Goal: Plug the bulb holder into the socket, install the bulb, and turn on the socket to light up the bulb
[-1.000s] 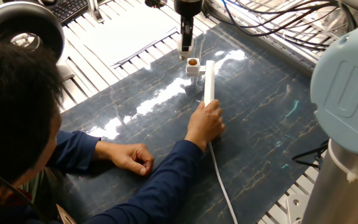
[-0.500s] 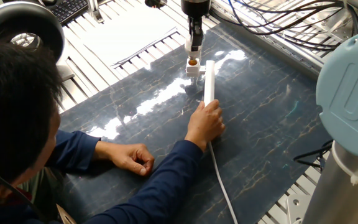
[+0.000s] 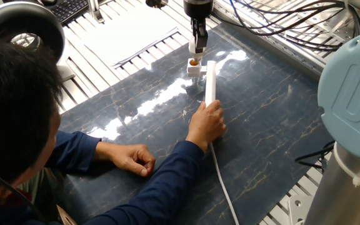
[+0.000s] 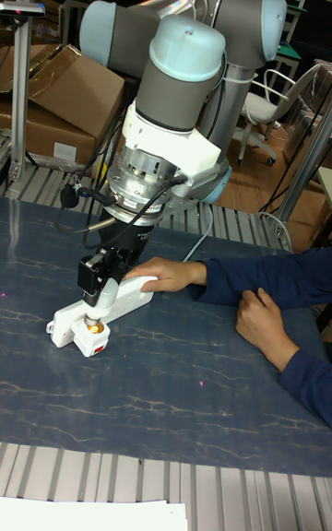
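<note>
One gripper (image 3: 197, 49) stands upright directly over the bulb holder (image 3: 194, 67), gripping the bulb (image 4: 92, 313)

Below the tool, the white holder is plugged into the far end of the socket (image 3: 210, 81), its copper opening facing up; the bulb's base sits at that opening. Away from the tool along the strip, a person's hand (image 3: 207, 123) presses the socket onto the dark table (image 3: 267, 125)

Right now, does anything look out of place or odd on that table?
One thing stands out: a person's hand rests on the socket, pinning it inside the arm's workspace while the robot's hand hovers just above the bulb holder. Nothing looks spilled or damaged.
</note>
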`<control>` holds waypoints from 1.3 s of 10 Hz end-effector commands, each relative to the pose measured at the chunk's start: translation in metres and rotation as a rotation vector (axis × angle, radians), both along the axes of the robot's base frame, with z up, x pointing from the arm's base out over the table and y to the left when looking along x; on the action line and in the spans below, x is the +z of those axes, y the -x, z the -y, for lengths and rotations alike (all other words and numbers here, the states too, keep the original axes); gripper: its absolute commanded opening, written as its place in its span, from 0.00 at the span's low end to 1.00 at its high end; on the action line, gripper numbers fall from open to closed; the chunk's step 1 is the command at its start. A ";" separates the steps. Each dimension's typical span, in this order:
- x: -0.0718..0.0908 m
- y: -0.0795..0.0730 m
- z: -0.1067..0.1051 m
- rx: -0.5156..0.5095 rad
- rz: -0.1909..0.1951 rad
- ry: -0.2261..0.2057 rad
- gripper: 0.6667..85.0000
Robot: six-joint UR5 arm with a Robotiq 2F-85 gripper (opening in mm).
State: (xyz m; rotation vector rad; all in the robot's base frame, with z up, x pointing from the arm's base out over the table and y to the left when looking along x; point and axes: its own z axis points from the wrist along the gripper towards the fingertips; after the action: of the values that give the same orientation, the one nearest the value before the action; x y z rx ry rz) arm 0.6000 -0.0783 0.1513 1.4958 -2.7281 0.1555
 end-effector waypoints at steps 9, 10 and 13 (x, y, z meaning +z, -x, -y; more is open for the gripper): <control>-0.007 -0.008 -0.010 0.026 0.004 -0.016 0.00; -0.008 -0.008 -0.009 0.029 0.002 -0.016 0.00; -0.014 -0.005 -0.010 0.032 0.000 -0.025 0.00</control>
State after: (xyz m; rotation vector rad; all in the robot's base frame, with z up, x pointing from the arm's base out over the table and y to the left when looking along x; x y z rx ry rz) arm 0.6059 -0.0709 0.1406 1.5420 -2.7065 0.1451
